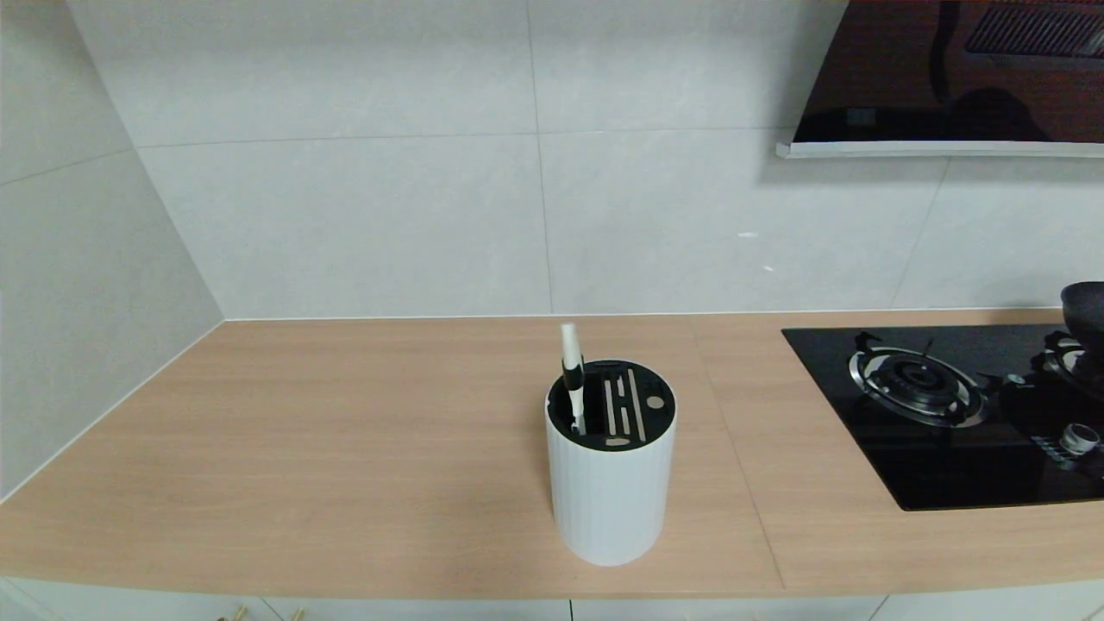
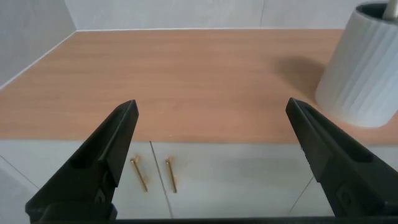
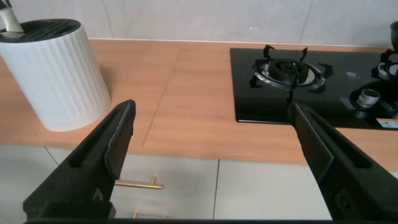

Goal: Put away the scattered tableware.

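1. The counter [image 1: 345, 431] lies ahead of the left pincer [image 2: 210, 107] and the right pincer [image 3: 211, 107], both short of its front edge.
2. The holder [image 1: 611, 483] stands on the counter, ahead of the left pincer towards its right and ahead of the right pincer towards its left.
3. A utensil [image 1: 572, 371] stands in the holder.
4. The stove [image 1: 949, 431] sits ahead and right of the right pincer.
5. Cabinet handles [image 2: 140, 174] lie below the left pincer, under the counter edge.

The left gripper [image 2: 211, 107] hangs off the front edge of the wooden countertop [image 2: 186, 81], its two dark fingers spread wide with nothing between them. A white ribbed holder [image 2: 364, 68] stands on the countertop near that front edge. Below the edge, two gold handles [image 2: 138, 173] sit side by side on pale cabinet doors [image 2: 236, 180].
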`<state>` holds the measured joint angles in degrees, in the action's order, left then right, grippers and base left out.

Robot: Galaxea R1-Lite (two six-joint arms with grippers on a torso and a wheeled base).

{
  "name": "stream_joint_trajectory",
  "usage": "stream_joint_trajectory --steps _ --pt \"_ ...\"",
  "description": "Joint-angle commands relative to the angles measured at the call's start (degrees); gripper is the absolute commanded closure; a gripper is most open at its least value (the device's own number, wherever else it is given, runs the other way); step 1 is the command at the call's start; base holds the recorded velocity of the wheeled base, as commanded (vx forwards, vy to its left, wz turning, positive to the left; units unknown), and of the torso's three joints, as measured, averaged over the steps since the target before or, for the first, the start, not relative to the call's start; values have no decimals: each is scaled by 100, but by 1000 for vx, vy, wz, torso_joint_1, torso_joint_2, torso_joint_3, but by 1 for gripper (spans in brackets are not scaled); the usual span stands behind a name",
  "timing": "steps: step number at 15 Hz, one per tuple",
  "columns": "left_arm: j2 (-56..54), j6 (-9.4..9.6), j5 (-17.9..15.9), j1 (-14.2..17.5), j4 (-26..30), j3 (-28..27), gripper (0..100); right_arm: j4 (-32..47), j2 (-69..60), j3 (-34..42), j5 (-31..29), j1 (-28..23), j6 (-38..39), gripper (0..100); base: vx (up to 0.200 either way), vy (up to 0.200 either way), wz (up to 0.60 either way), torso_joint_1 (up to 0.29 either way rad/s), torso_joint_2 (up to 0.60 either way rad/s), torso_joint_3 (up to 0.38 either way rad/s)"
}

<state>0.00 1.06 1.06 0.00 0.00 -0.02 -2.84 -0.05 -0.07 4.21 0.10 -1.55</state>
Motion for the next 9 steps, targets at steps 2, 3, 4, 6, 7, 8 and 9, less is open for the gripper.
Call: stream_joint_trajectory --steps 2,3,4,6,7,8,9 --pt "0 79 -18 -9 9 2 0 372 5 -10 -218 -10 -21 0 0 0 0 0 0 0" --pt "9 17 -18 -9 9 2 0 240 5 7 -192 -10 67 0 0 0 0 0 0 0" --pt "0 -71 -9 -9 9 2 0 258 5 7 -192 -10 67 0 0 0 0 0 0 0" --pt "0 -132 -9 -9 0 2 0 258 5 7 -192 -10 67 0 0 0 0 0 0 0" --pt "0 -124 -9 -9 0 2 0 258 5 7 -192 -10 76 0 0 0 0 0 0 0" --pt "0 -124 -9 -9 0 2 0 258 5 7 -192 -10 76 0 0 0 0 0 0 0" --pt "0 -124 -9 -9 0 2 0 258 5 7 -192 -10 76 0 0 0 0 0 0 0"
